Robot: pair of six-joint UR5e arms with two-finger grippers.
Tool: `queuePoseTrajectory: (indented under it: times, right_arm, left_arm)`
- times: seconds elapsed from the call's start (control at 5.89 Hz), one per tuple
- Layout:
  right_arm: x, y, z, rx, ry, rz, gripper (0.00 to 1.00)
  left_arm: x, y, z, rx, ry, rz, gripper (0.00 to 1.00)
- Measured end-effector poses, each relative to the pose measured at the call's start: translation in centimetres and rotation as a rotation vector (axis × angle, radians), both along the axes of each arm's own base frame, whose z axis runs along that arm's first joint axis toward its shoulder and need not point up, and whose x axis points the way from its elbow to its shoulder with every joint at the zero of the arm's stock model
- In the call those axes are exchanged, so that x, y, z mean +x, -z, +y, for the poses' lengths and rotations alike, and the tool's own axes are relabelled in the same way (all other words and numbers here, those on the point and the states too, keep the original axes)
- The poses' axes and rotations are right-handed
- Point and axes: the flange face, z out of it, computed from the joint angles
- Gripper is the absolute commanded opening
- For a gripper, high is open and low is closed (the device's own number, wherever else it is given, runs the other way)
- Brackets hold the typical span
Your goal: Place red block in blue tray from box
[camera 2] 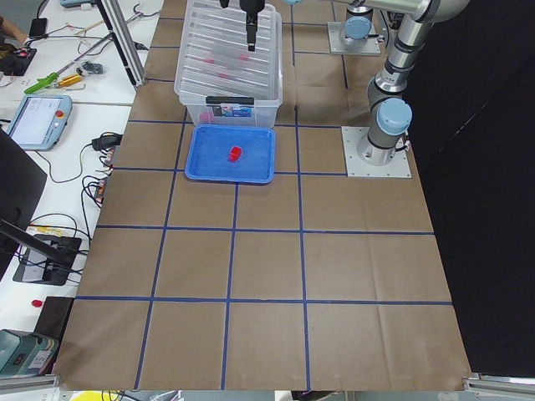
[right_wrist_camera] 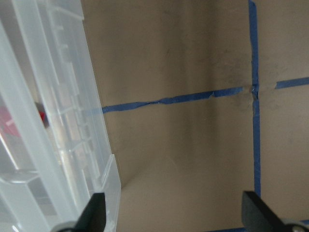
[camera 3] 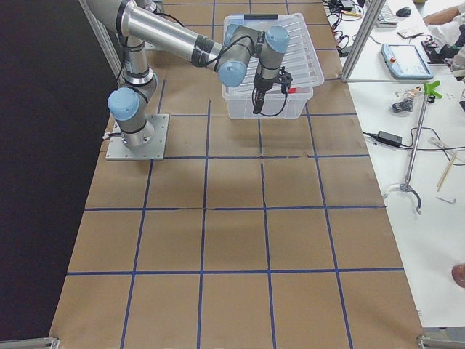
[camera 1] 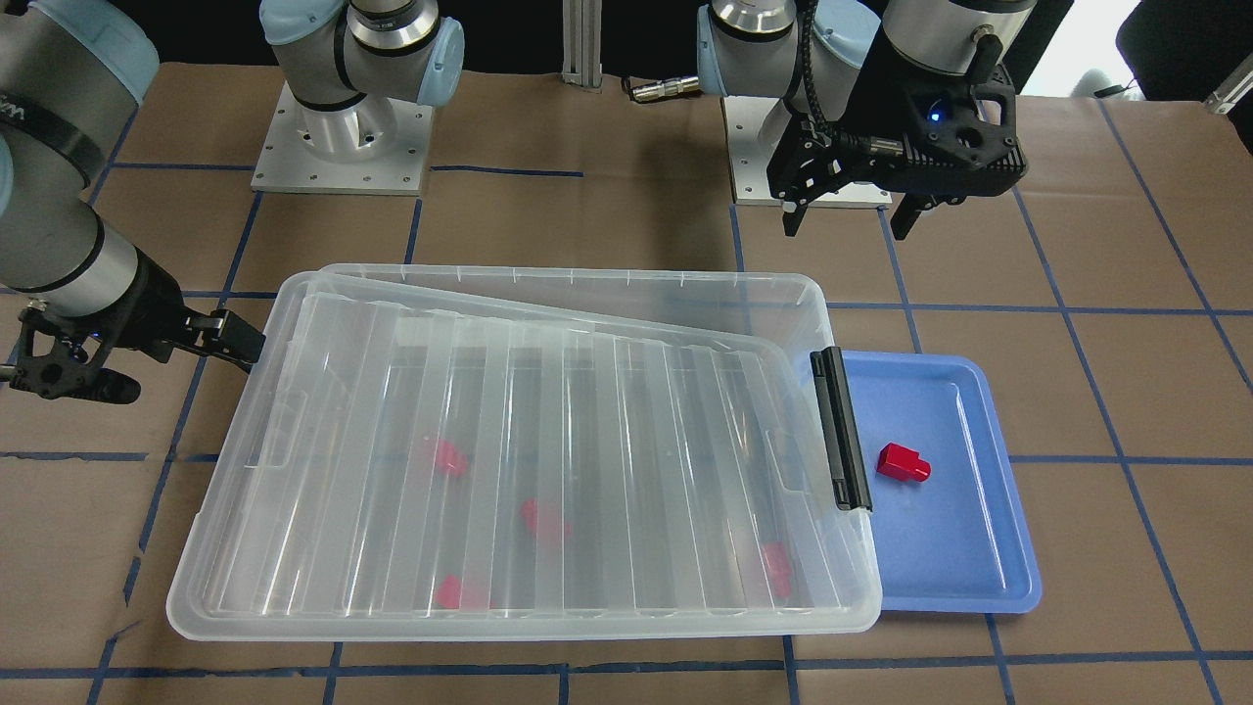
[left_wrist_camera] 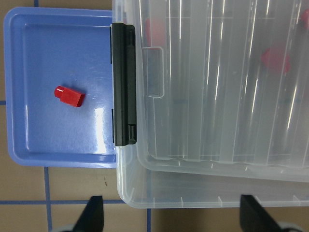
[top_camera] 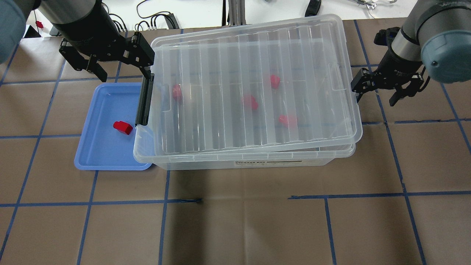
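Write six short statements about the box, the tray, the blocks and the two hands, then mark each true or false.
1. One red block lies in the blue tray. True.
2. The left hand is shut on a block. False: it is open and holds nothing.
3. The lid sits squarely on the box. False: it lies askew, leaving part of the box's rim uncovered.
4. Four red blocks show through the lid. True.
5. The black clip bar is at the box's end away from the tray. False: it is at the end next to the tray.
6. The right hand is open and empty. True.
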Motion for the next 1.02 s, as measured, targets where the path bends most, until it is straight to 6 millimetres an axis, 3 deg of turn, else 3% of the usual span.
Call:
queuePoseTrajectory:
  times: [0.51,0.68,1.02]
  right_arm:
    - [0.5,-13.5,0.3,-0.010,0.003,-0.002,1.00]
    - [2.4,-16.1,0.8,0.004,0.019,-0.006,1.00]
    - [9.5,-16.8,1.6,0.026,0.049,0.007,1.00]
  left_arm:
    - [0.0,0.0,0.0,0.000,0.000,0.000,0.99]
    - [0.0,0.0,0.0,0.000,0.000,0.000,0.99]
    - [0.0,0.0,0.0,0.001,0.000,0.000,0.99]
